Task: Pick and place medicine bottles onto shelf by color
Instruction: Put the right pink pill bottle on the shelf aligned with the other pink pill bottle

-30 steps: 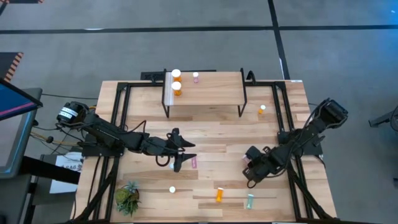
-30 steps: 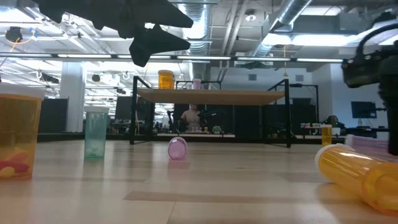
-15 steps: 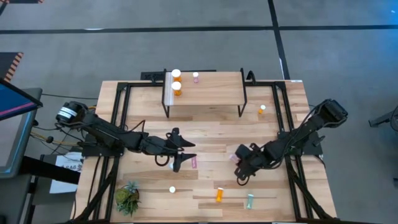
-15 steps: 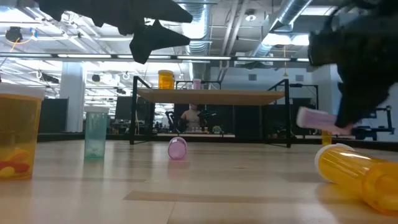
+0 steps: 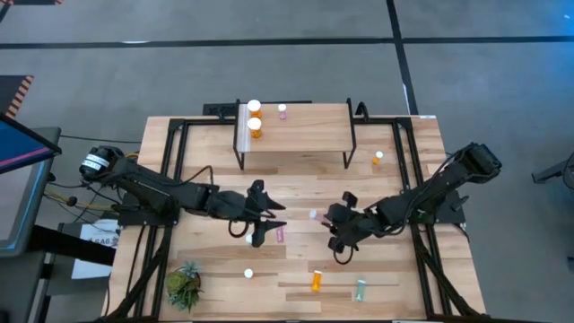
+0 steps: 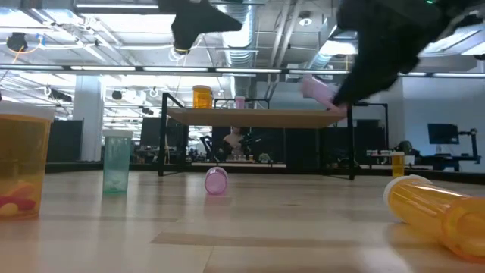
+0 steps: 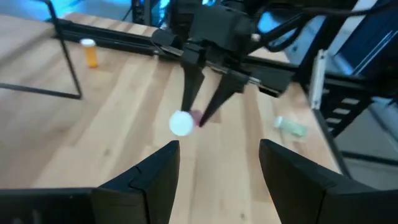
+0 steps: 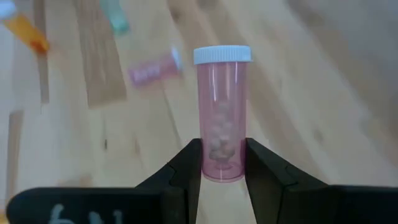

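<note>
Clearly, the right end effector [image 8: 222,165] clamps a pink medicine bottle [image 8: 222,112] between its fingers.

The pink bottle [image 8: 222,115] clamped between the right gripper [image 8: 222,163]'s matt black plastic fingers [image 8: 186,168] has a glossy, translucent plastic body and a smooth, ridged white plastic cap. Beneath that gripper the table [image 5: 395,179] is pale wood with a smooth satin finish and visible grain in planks. Beyond the left gripper [image 7: 217,163], whose fingers look matt dark plastic, the shelf [image 5: 309,126] has a light wood top on thin matt black metal legs.
</note>
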Motion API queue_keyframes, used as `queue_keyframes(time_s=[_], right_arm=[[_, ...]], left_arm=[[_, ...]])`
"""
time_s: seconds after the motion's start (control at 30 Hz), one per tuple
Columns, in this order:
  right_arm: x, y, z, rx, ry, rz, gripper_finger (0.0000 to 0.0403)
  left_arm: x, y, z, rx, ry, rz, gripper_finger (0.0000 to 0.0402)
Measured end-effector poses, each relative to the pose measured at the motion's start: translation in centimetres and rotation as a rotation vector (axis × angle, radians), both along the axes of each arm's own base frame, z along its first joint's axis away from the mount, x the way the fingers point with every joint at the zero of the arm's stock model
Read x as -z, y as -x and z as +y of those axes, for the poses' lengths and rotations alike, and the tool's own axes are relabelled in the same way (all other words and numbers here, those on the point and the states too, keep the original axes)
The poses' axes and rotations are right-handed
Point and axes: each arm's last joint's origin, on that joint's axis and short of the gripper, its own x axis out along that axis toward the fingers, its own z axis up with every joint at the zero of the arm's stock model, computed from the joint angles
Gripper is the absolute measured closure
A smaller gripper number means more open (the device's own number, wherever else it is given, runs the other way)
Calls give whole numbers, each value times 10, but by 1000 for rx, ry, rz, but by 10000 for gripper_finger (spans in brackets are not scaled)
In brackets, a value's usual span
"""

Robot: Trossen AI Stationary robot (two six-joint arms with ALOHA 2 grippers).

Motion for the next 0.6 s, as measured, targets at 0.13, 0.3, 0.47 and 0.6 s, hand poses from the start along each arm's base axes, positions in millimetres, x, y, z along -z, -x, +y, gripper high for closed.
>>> queue_keyframes(time_s=[0.13, 0.3, 0.47, 0.6], right_arm=[[-10, -10, 0, -47, 55, -113, 280], [-19, -18, 1, -112, 112, -207, 280], [-24, -23, -2, -129, 146, -253, 280], [-26, -26, -7, -128, 168, -265, 280]], left_arm=[[-17, -4, 4, 41, -53, 53, 188], [-28, -6, 5, 83, -120, 44, 157], [-30, -11, 12, 88, -135, 39, 121], [-27, -16, 24, 76, -136, 44, 114]])
